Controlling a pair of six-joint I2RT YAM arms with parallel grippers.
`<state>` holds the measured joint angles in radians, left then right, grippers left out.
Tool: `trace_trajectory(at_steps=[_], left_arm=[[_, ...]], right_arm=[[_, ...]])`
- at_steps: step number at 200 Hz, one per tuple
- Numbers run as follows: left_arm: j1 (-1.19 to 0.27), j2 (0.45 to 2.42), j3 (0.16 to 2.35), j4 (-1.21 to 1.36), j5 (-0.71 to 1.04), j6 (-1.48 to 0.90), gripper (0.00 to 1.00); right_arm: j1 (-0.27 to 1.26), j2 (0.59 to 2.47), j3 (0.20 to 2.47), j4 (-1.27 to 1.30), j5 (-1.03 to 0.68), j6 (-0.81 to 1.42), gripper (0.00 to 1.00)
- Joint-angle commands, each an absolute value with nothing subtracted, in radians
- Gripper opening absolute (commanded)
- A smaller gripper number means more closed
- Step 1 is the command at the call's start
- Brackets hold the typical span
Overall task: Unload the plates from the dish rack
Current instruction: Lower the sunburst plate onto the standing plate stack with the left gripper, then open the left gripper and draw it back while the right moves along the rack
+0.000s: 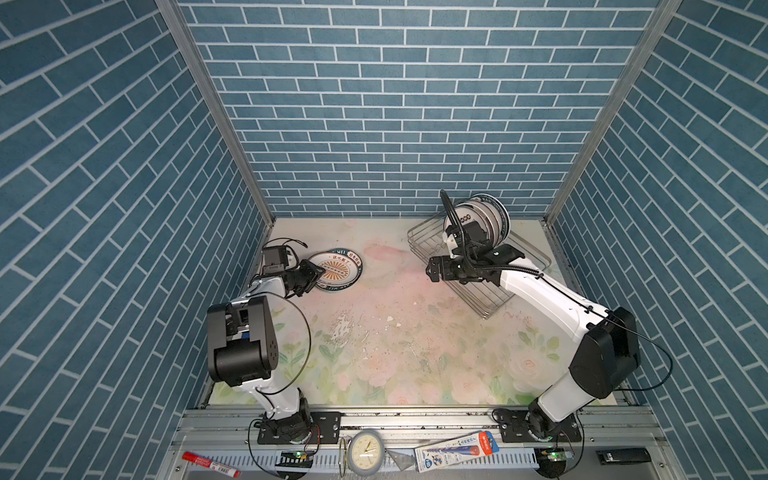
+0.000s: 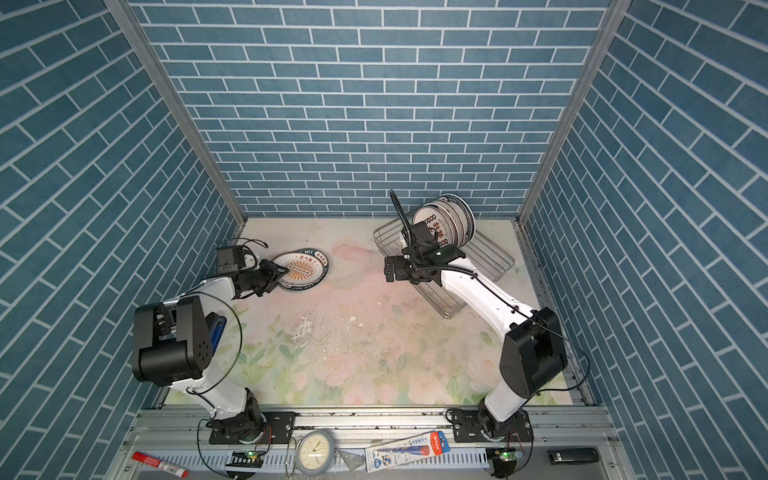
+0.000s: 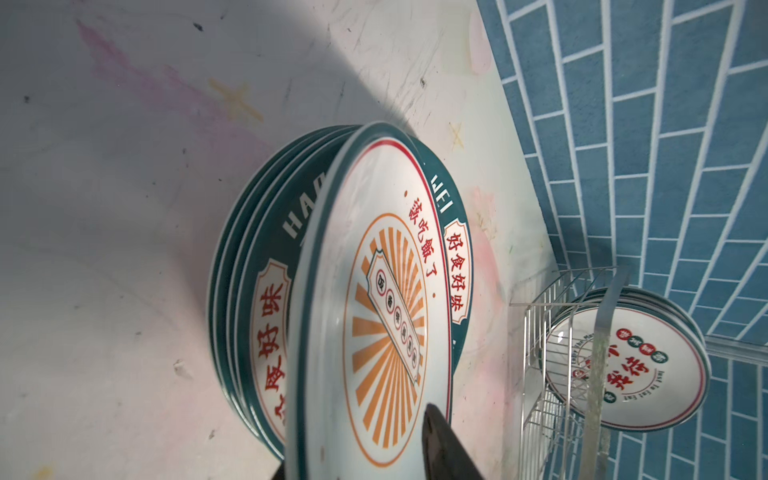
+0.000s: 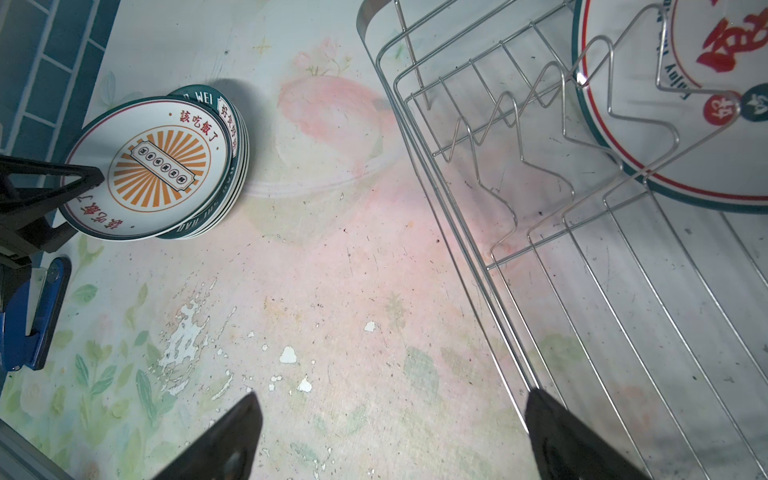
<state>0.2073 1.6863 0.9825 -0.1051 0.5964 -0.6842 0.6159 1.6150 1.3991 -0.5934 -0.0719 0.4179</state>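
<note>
A stack of green-rimmed plates (image 1: pixel 353 270) lies flat at the table's left. On top of it a white sunburst plate (image 3: pixel 374 332) leans tilted. My left gripper (image 3: pixel 356 439) has this plate's near rim between its jaws, which stand partly apart, one finger (image 3: pixel 440 440) over the plate's face. At the back right, several plates (image 1: pixel 484 218) stand upright at the far end of the silver wire dish rack (image 1: pixel 417 239). My right gripper (image 4: pixel 392 397) hovers open and empty over the table beside the rack's (image 4: pixel 457 208) left edge.
Blue brick walls close the table on three sides. On the front rail lie a red marker (image 1: pixel 210 463), a small round clock (image 1: pixel 365 453), a pencil pack (image 1: pixel 455 449) and a black box (image 1: pixel 623 456). The floral mat (image 1: pixel 395 332) has peeled white patches mid-table.
</note>
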Motion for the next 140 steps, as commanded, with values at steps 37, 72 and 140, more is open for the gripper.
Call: trace_trajectory(at_steps=[37,72,140], left_arm=[[0.204,1.735,1.077,-0.300,0.527,-0.582,0.46],[0.188,1.735,1.127,-0.400,0.459,-0.524,0.47],[0.171,1.804,1.221,-0.492,0.405,-0.467,0.50]], right_arm=[[0.609,1.580,1.361,-0.565,-0.082,0.405,0.99],[0.607,1.590,1.361,-0.559,-0.081,0.405,0.99],[0.605,1.582,1.359,-0.553,-0.124,0.402,0.99]])
